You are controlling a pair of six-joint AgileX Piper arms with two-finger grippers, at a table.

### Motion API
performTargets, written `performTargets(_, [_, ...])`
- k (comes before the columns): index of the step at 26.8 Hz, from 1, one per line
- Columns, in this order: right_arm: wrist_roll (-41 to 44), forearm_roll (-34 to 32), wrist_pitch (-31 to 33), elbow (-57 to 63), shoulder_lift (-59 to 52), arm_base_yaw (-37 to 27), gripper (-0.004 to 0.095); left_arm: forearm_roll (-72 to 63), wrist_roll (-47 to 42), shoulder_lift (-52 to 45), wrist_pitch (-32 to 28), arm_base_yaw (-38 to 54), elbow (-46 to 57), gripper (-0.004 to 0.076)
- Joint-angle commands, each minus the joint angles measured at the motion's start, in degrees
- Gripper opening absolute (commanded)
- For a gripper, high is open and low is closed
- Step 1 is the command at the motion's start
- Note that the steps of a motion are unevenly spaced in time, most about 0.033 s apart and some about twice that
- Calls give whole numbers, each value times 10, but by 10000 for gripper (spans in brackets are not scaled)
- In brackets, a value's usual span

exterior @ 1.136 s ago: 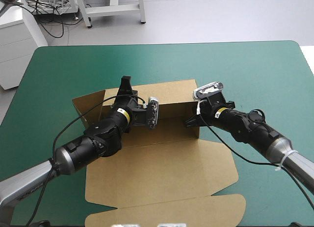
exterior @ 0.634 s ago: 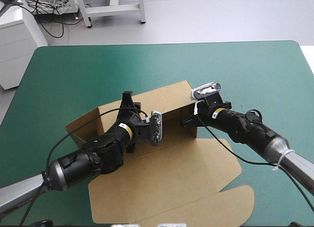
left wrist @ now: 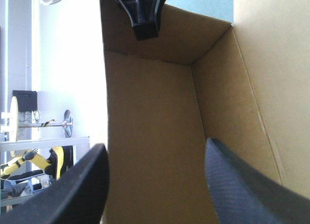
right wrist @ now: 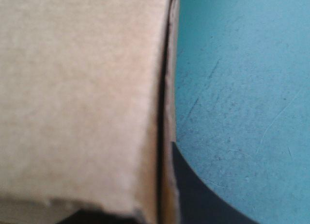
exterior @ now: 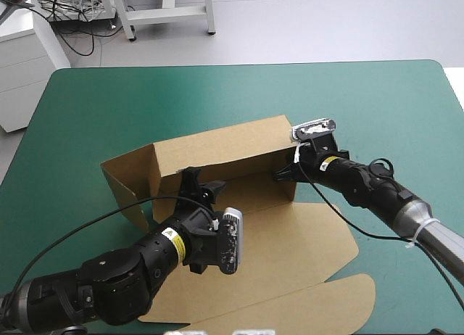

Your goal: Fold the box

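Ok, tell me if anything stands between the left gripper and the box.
Nothing visible does. The left gripper is open over the box, with only bare brown board between and ahead of its fingers. The right gripper is shut on the box's wall at the far corner, clear of that path.

box [exterior: 217,148] plain brown board | table cover [exterior: 362,96] teal-green with faint pale scratches | left gripper [left wrist: 154,146] black | right gripper [exterior: 281,178] black | left arm [exterior: 123,273] black with yellow wrist label | right arm [exterior: 362,186] black, yellow wrist band, silver-grey farther back
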Motion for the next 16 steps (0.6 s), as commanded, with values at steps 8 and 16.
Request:
performTargets(8, [42,-8,123,-118,-16,-25,-12,50,-37,-14,-32,174,-120,407])
performTargets(16, [190,-196,308,-235,-8,-35,-13,-191,62,-14,-73,431,-197,358])
